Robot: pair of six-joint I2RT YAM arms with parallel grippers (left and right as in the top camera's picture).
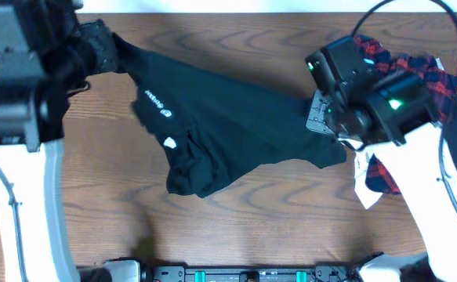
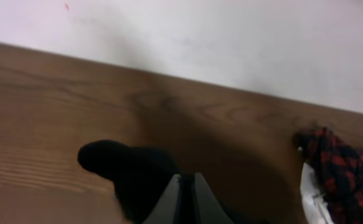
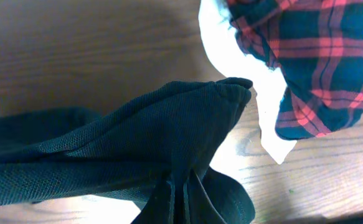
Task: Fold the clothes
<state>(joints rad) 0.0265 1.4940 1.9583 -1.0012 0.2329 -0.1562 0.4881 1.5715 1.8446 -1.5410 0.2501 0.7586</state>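
**Item 1, black shirt (image 1: pixel 212 125).** Count: one. It lies across the middle of the overhead frame, stretched in a band from upper left to centre right. The lower part sags in loose folds onto the bench (image 1: pixel 236 235). A white logo (image 1: pixel 156 100) and a small white tag (image 1: pixel 170 142) show on its left half.

**Item 2, tools.** Count: two.
- Left tool (image 1: pixel 103 41): sits at the upper left of the overhead frame. It is clenched on the shirt's upper-left end. In the left wrist view the fingers (image 2: pixel 197 202) sit pressed together at the bottom centre, with a rounded lump of black cloth bulging out to their left.
- Right tool (image 1: pixel 322 117): sits at the centre right of the overhead frame. It is clenched on the shirt's right end. In the right wrist view the fingers (image 3: pixel 190 199) pinch a gathered black fold at the bottom centre, and the fold fans up and out to the left.

**Item 3, plaid garment (image 1: pixel 420 74).** Count: one, red and navy. It is bunched at the upper right of the overhead frame, partly under the right arm, just beside the shirt's gripped end.

**Item 4, white piece (image 1: pixel 365 184).** Count: one. It shows from under the plaid, at right of centre in the overhead frame.

**Item 5, bench.** Count: one, wood-grain, carrying all three garments. A pale wall (image 2: pixel 231 37) runs along its far edge.
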